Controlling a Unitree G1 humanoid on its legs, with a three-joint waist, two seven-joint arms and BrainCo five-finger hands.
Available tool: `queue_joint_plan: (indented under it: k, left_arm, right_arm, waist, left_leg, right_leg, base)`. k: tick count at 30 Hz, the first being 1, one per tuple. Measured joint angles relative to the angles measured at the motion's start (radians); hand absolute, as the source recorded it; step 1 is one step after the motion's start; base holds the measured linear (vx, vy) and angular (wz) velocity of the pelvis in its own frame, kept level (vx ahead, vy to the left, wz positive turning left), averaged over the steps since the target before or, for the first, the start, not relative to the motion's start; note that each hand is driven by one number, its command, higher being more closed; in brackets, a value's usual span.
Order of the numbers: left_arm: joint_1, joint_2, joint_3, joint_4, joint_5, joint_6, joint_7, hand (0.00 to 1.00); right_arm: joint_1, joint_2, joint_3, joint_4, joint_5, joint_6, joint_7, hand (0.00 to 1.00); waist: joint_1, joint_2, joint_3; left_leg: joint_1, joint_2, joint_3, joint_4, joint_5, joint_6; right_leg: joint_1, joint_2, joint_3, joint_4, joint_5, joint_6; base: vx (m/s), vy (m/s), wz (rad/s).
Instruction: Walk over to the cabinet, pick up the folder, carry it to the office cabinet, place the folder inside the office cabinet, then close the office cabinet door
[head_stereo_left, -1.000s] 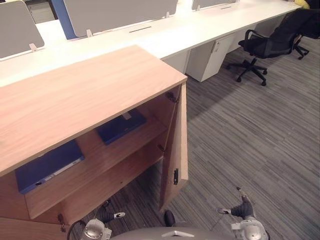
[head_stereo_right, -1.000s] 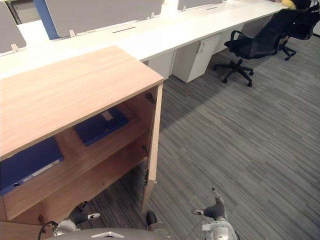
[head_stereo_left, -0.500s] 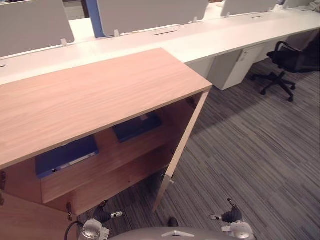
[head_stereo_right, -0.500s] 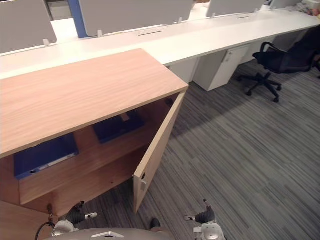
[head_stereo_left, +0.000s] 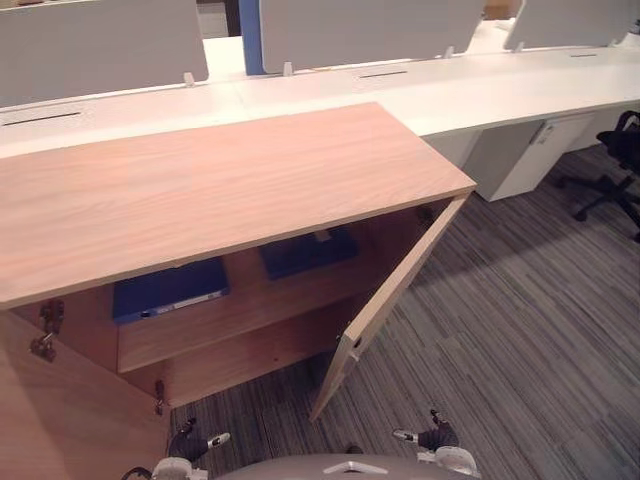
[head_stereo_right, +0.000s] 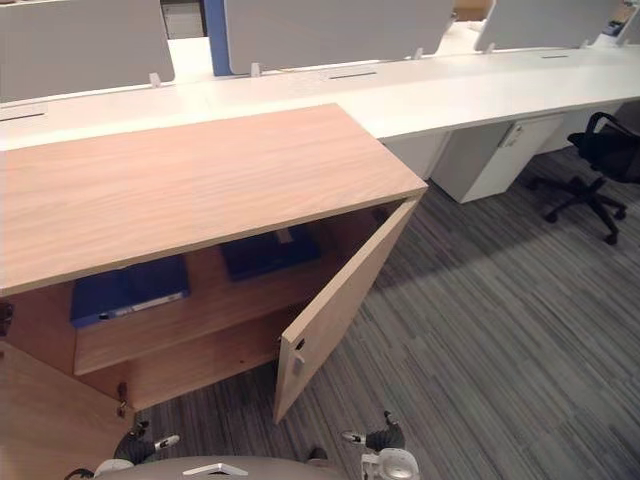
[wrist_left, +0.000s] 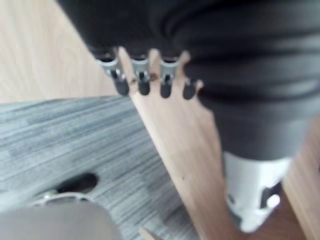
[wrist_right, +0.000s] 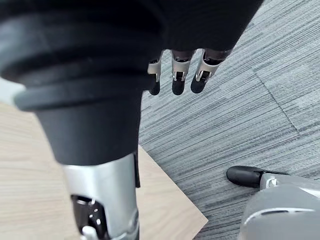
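Observation:
The wooden office cabinet (head_stereo_left: 220, 190) stands in front of me with its doors swung out. Its right door (head_stereo_left: 390, 290) juts over the carpet and its left door (head_stereo_left: 70, 410) fills the lower left corner. Two dark blue folders lie flat on its upper shelf, one on the left (head_stereo_left: 168, 290) and one on the right (head_stereo_left: 308, 250). My left hand (head_stereo_left: 190, 445) hangs low before the cabinet, fingers (wrist_left: 142, 82) relaxed and empty. My right hand (head_stereo_left: 430, 438) hangs over the carpet by the right door, its fingers (wrist_right: 175, 80) also relaxed with nothing in them.
A long white desk (head_stereo_left: 500, 90) with grey divider panels (head_stereo_left: 360, 30) runs behind the cabinet. A black office chair (head_stereo_right: 590, 170) stands at the right. Grey striped carpet (head_stereo_left: 540, 330) stretches to the right of the open door.
The camera has turned left, so the cabinet sits further right in view and the left door has come into sight. Both hands still hang low and empty.

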Motion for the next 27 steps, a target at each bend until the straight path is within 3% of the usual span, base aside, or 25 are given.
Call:
queue_joint_plan:
  k: [5,10,17,19,20,21,22,23,24,26,27]
  left_arm:
    - [-0.007,0.007,-0.001,-0.001,-0.002,0.001,0.000,0.00]
    - [-0.039,0.004,-0.001,-0.006,-0.039,0.001,0.005,0.00]
    - [-0.070,-0.001,0.000,-0.009,-0.068,0.002,0.025,0.00]
    - [-0.085,-0.002,0.003,-0.010,-0.069,0.003,0.026,0.00]
    - [-0.088,-0.006,0.008,-0.012,-0.070,0.003,0.026,0.00]
    - [-0.089,-0.015,0.012,-0.013,-0.070,0.003,0.026,0.00]
    - [-0.109,-0.012,0.028,-0.012,-0.070,0.003,0.026,0.00]
    - [-0.108,-0.025,0.037,-0.012,-0.070,0.003,0.026,0.00]
    - [-0.098,-0.036,0.036,-0.012,-0.070,0.003,0.026,0.00]
    - [-0.094,-0.037,0.031,-0.012,-0.069,0.001,0.026,0.00]
    - [-0.094,-0.032,0.026,-0.010,-0.067,0.002,0.025,0.00]
  right_arm:
    - [-0.023,0.020,0.023,0.021,-0.037,0.004,0.013,0.00]
    - [-0.015,0.020,0.043,0.040,-0.037,0.016,0.016,0.00]
    - [-0.056,0.040,0.047,0.040,-0.015,0.016,0.014,0.00]
    - [-0.085,0.046,0.039,0.037,0.005,0.014,0.013,0.00]
    - [-0.095,0.054,0.020,0.036,0.013,0.014,0.010,0.00]
    - [-0.097,0.060,0.009,0.035,0.016,0.014,0.008,0.00]
    - [-0.099,0.065,0.004,0.036,0.022,0.014,0.008,0.00]
    - [-0.095,0.056,-0.002,0.035,0.023,0.015,0.008,0.00]
    - [-0.095,0.047,-0.003,0.035,0.023,0.016,0.008,0.00]
    - [-0.078,0.060,-0.008,0.036,0.038,0.018,0.009,0.00]
    - [-0.061,0.064,-0.026,0.037,0.042,0.017,0.009,0.00]
  waist:
    - [0.001,-0.013,0.023]
    - [0.003,-0.021,0.039]
    - [0.034,-0.016,0.052]
    - [0.041,-0.008,0.075]
    - [0.037,0.001,0.081]
    - [0.034,-0.001,0.082]
    - [0.032,-0.017,0.091]
    - [0.024,0.012,0.099]
    - [0.020,0.030,0.097]
    - [0.013,0.021,0.091]
    - [0.003,0.014,0.083]
  left_leg:
    - [-0.042,-0.019,-0.046,0.004,0.017,0.002]
    - [-0.102,-0.039,-0.219,-0.002,0.049,-0.008]
    - [-0.165,-0.023,-0.382,-0.018,0.123,-0.029]
    - [-0.169,-0.021,-0.368,-0.019,0.115,-0.045]
    - [-0.194,0.004,-0.263,0.007,0.060,-0.021]
    - [-0.210,0.012,-0.208,0.029,0.013,-0.023]
    - [-0.246,0.019,-0.122,0.138,-0.027,-0.015]
    - [-0.276,0.039,-0.056,0.278,-0.040,-0.013]
    - [-0.271,0.043,-0.051,0.286,-0.061,-0.013]
    - [-0.228,0.004,-0.086,0.193,-0.027,-0.003]
    - [-0.165,-0.020,-0.094,0.041,0.036,0.001]
  right_leg:
    - [-0.087,-0.032,0.001,0.174,-0.087,0.005]
    - [-0.085,-0.030,0.004,0.236,-0.181,0.017]
    - [-0.018,0.026,-0.104,0.141,-0.154,-0.019]
    - [-0.004,0.024,-0.136,0.141,-0.157,-0.026]
    - [0.004,0.027,-0.168,0.143,-0.159,-0.029]
    - [0.005,0.018,-0.179,0.141,-0.158,-0.031]
    - [0.000,-0.015,-0.208,0.143,-0.161,-0.037]
    - [0.007,-0.014,-0.221,0.174,-0.187,-0.027]
    - [0.006,-0.002,-0.222,0.199,-0.212,-0.019]
    - [0.004,-0.019,-0.218,0.217,-0.253,-0.024]
    - [0.014,-0.024,-0.222,0.194,-0.253,-0.024]
  base:
    - [-0.10,-0.011,0.29]
    - [-0.04,-0.046,0.98]
    - [0.04,-0.062,0.82]
    - [-0.04,-0.019,0.53]
    - [-0.06,-0.024,0.61]
    - [-0.04,0.018,0.71]
    - [-0.01,0.023,0.63]
    - [0.02,0.046,0.51]
    - [-0.02,0.022,0.57]
    - [0.00,0.007,0.52]
    - [0.06,-0.012,0.42]
